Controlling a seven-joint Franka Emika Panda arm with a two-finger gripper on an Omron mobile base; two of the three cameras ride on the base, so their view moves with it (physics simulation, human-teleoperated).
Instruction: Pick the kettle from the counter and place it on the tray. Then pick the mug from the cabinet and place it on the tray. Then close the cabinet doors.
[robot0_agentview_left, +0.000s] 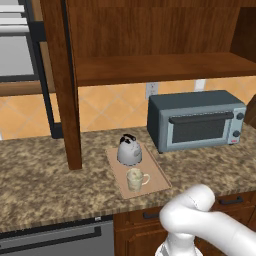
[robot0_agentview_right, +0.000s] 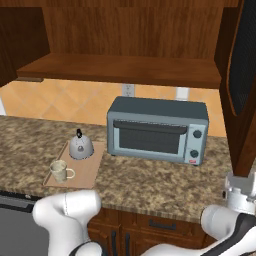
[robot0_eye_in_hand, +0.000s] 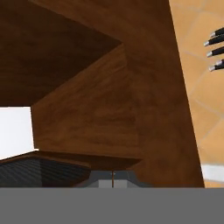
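Observation:
The silver-grey kettle (robot0_agentview_left: 129, 150) (robot0_agentview_right: 80, 146) stands on the far end of the light wooden tray (robot0_agentview_left: 155, 176) (robot0_agentview_right: 91, 167). The cream mug (robot0_agentview_left: 135, 179) (robot0_agentview_right: 60, 171) sits on the tray's near end, a little apart from the kettle. The tray lies on the granite counter (robot0_agentview_left: 40, 170) (robot0_agentview_right: 150, 180). Above it the cabinet (robot0_agentview_left: 150, 65) (robot0_agentview_right: 125, 67) is open, its shelf bare. The left door (robot0_agentview_left: 62, 85) and the right door (robot0_agentview_right: 244, 85) both swing outward. My gripper (robot0_eye_in_hand: 113, 178) has its fingertips together, close under brown cabinet wood (robot0_eye_in_hand: 100, 105). My wrist (robot0_agentview_right: 240, 194) rises beside the right door's lower end.
A blue-grey toaster oven (robot0_agentview_left: 196, 121) (robot0_agentview_right: 157, 131) stands on the counter right of the tray. Lower drawers (robot0_agentview_left: 150, 215) (robot0_agentview_right: 160, 225) and a dishwasher front (robot0_agentview_left: 50, 242) sit below the counter edge. Orange wall tiles (robot0_eye_in_hand: 205, 109) show behind.

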